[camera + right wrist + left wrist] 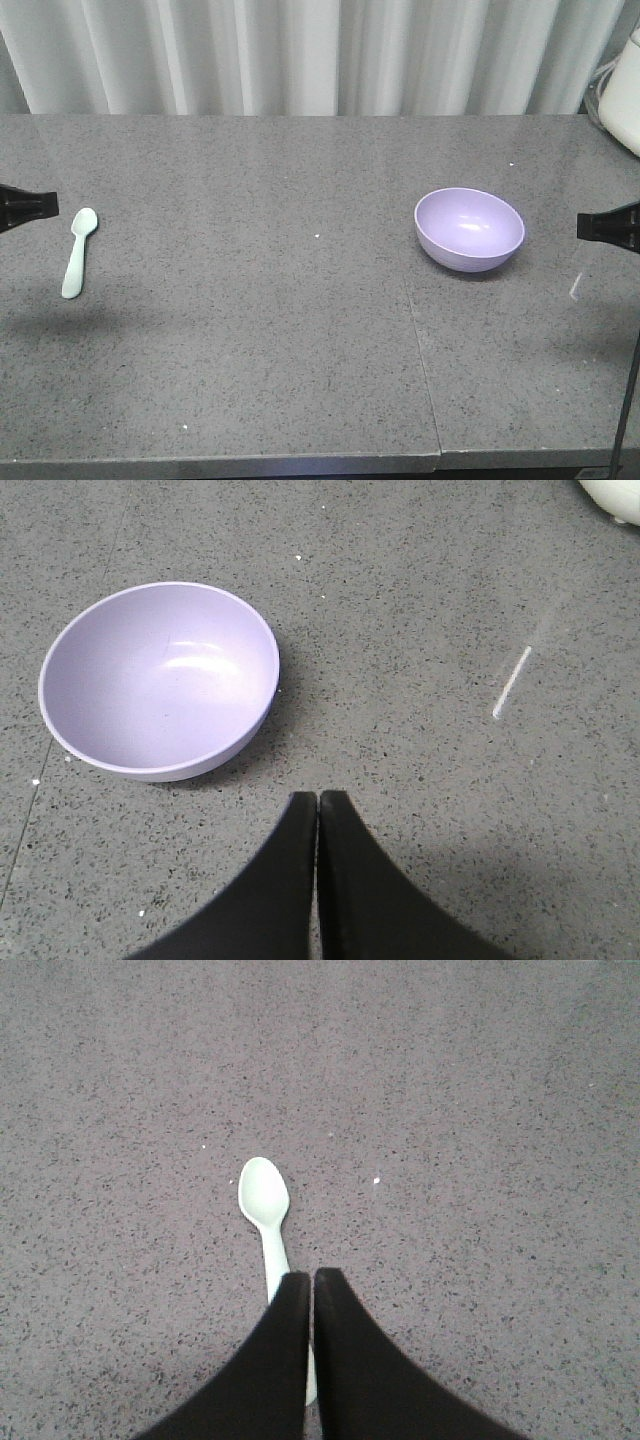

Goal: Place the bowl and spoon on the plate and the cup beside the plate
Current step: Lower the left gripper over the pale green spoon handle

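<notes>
The mint-green spoon (79,252) lies flat at the table's left, bowl end pointing away. My left gripper (54,203) hovers shut just left of it. In the left wrist view the spoon (263,1196) runs under the closed fingertips of the left gripper (313,1276), which hold nothing. The lavender bowl (469,228) stands upright and empty at the right. My right gripper (581,226) is shut, off to the bowl's right. In the right wrist view the bowl (160,678) sits up and left of the right gripper (318,798). The plate and the cup are out of view.
A white appliance (624,88) stands at the back right corner, its edge also showing in the right wrist view (612,496). A short white streak (511,683) marks the grey stone table (260,350). A seam (421,360) crosses the tabletop. Curtains hang behind.
</notes>
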Robot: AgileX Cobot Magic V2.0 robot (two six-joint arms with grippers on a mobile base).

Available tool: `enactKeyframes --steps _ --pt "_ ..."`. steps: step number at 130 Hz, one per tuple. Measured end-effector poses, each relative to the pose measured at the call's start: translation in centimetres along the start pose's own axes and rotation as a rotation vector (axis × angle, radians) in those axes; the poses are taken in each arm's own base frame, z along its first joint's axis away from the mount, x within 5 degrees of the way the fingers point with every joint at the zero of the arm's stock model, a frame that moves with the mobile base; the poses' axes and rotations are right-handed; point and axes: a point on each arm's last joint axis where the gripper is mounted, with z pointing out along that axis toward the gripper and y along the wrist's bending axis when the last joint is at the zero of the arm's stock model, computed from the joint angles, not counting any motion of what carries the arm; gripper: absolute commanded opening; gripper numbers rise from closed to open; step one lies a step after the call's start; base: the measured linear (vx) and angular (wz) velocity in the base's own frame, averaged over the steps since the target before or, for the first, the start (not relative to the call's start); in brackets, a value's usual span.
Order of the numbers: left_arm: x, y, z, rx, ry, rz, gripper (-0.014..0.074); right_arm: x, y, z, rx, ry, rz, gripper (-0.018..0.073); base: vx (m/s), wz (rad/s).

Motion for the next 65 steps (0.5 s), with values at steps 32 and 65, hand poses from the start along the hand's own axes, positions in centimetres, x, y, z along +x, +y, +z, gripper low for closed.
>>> enactKeyframes --steps 32,65 --pt "0.0 0.0 0.1 0.0 0.0 0.0 0.0026 0.0 0.0 1.0 0.0 0.029 0.0 0.0076 0.0 0.0" --pt "-0.9 -0.1 -0.1 -0.004 0.009 0.065 0.0331 -1.6 0.0 2.9 -0.001 0.073 0.002 0.0377 0.0 0.0"
